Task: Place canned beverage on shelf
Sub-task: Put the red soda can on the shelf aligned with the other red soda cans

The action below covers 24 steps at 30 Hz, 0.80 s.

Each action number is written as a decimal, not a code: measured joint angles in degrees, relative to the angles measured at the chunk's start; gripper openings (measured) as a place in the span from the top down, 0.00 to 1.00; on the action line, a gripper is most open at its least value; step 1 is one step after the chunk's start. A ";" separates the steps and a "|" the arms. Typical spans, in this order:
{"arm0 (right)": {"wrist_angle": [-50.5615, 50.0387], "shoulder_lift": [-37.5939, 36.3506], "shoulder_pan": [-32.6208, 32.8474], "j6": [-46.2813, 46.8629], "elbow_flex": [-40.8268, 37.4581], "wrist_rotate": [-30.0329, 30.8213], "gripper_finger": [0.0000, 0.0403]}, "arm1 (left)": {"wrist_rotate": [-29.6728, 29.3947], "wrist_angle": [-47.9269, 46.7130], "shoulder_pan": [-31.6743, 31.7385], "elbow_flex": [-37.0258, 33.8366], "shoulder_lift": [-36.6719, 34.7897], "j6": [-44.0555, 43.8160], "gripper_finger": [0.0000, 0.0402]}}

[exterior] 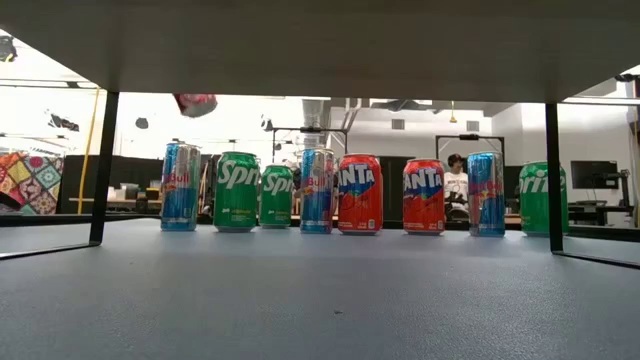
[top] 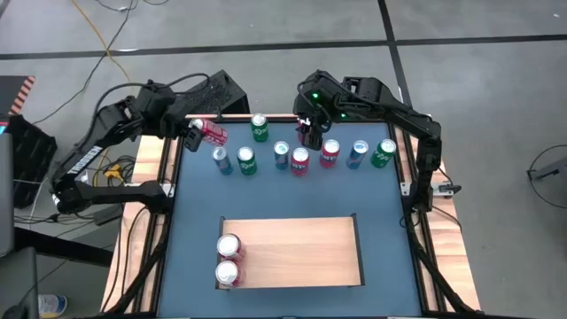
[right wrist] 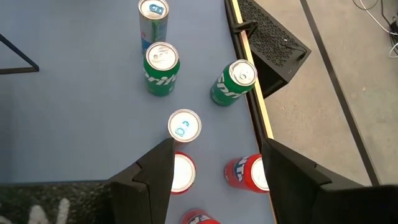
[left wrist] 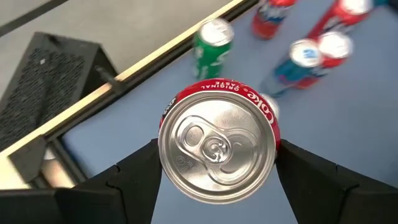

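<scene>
Shelf (top: 297,252) has 2 cans (top: 229,260) so far, approx 8 left in back row (top: 301,155), L gripper (top: 197,130) clamps a Coke (top: 213,132) lifted over table's far-L corner, R gripper (top: 309,129) hangs open above row w/ nothing held.

The flat rectangular wooden shelf (top: 301,252) lay at the table's six o'clock, with two red-sided cans (top: 229,260) on its nine o'clock end. A row of upright cans (top: 301,158) stood toward twelve o'clock, well apart from it.
</scene>
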 joint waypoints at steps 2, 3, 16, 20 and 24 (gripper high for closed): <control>-0.04 0.02 -0.04 -0.02 0.00 0.00 0.43 | -0.78 -1.64 -2.94 2.55 0.21 -1.72 0.34; -0.06 0.01 -0.04 -0.02 0.00 0.00 0.43 | -1.29 -2.75 -4.48 3.95 0.45 -2.84 0.34; -2.60 0.00 0.45 -0.02 0.00 -0.02 0.43 | -7.81 -17.15 -27.14 20.84 10.61 -22.34 0.34; -2.62 0.00 0.83 -0.04 -0.01 -0.01 0.43 | -9.85 -20.16 -34.09 23.36 15.20 -27.09 0.34; -2.62 0.00 0.83 -0.04 0.00 -0.02 0.43 | -12.05 -21.70 -41.11 24.27 19.20 -33.04 0.34</control>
